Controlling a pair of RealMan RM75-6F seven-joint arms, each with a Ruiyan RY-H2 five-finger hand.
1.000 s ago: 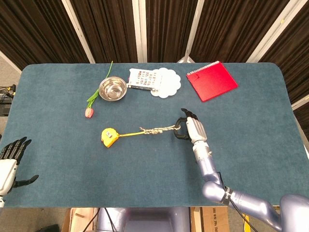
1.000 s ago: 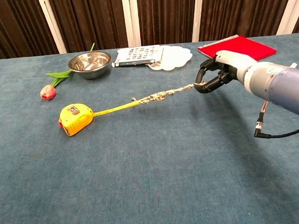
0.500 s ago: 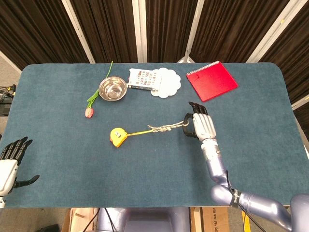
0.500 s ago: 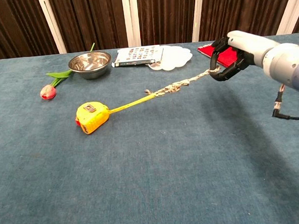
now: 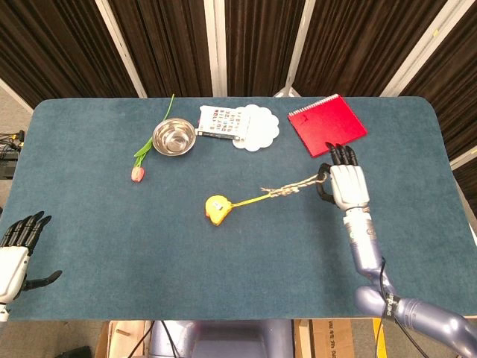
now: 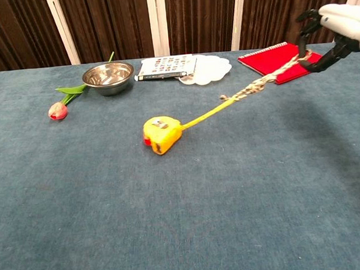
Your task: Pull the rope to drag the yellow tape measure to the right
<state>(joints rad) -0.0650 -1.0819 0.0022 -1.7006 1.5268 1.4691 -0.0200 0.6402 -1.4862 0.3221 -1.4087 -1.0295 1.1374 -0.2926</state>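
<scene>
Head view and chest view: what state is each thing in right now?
yellow tape measure: on the table, blade drawn out to the rope
rope: taut, raised toward the right hand
right hand: holds the rope's end, raised above the table
left hand: holds nothing, fingers apart
steel bowl: upright, looks empty
tulip: lying flat
red notebook: closed, flat

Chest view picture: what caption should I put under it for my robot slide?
Robot's right hand pulls a taut rope, dragging the yellow tape measure across the blue table.
</scene>
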